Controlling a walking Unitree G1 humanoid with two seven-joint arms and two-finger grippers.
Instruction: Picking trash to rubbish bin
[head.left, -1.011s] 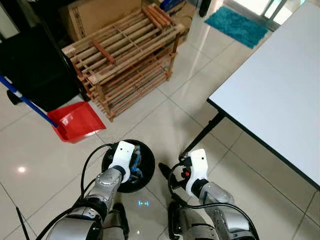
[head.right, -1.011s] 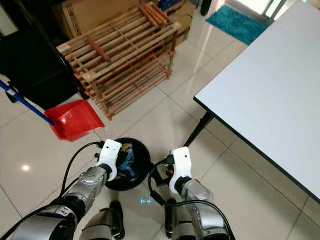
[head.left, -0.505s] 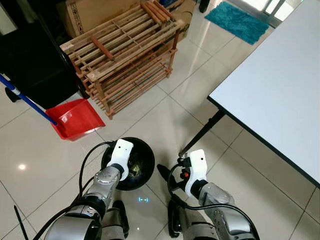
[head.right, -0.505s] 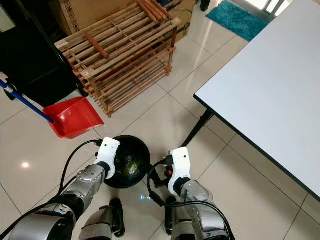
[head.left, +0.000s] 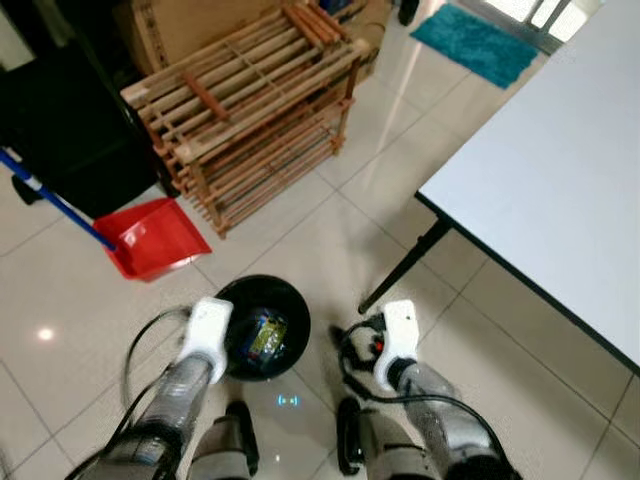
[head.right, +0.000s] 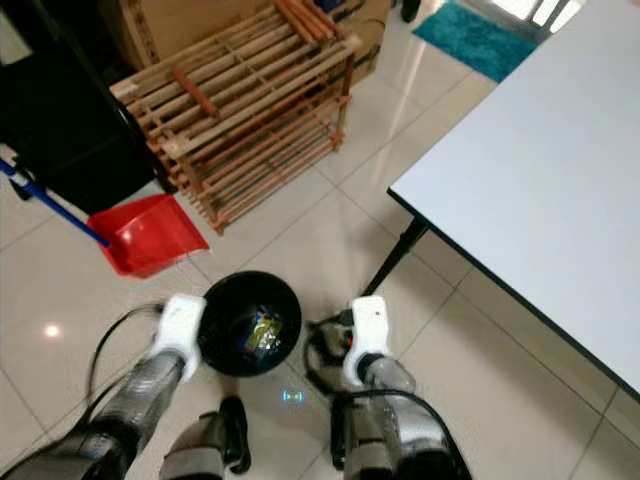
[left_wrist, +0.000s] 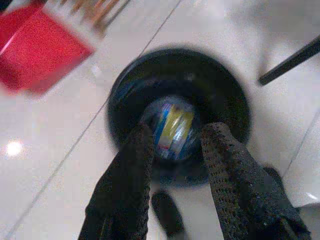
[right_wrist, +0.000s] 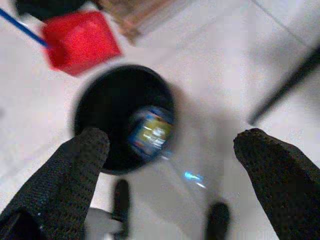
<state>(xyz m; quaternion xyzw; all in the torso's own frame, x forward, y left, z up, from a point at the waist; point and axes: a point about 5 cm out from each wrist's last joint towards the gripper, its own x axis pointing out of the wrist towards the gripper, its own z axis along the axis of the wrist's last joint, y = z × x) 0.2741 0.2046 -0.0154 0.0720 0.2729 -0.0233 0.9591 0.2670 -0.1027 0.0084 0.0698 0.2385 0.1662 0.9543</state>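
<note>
A white counter (head.left: 560, 190) fills the robot's right side, standing on a pale tiled floor (head.left: 330, 235). Ahead on the left lies a slatted wooden rack (head.left: 250, 110), and just beside it a red dustpan (head.left: 152, 238) on a blue handle.

Close before the robot's feet stands the round black rubbish bin (head.left: 262, 327), open at the top. The trash (head.right: 262, 327), a crumpled blue-and-yellow wrapper, lies at the bottom of it. It looks light, thin and soft, probably a glossy film that would crush under the fingers and slip if pinched by a smooth face; a fold or bunched edge would give the better hold.

The left claw (left_wrist: 175, 150) hangs above the bin's mouth, its fingers apart with nothing between them. The right claw (right_wrist: 170, 150) hangs beside the bin, its fingers spread wide and holding nothing.
</note>
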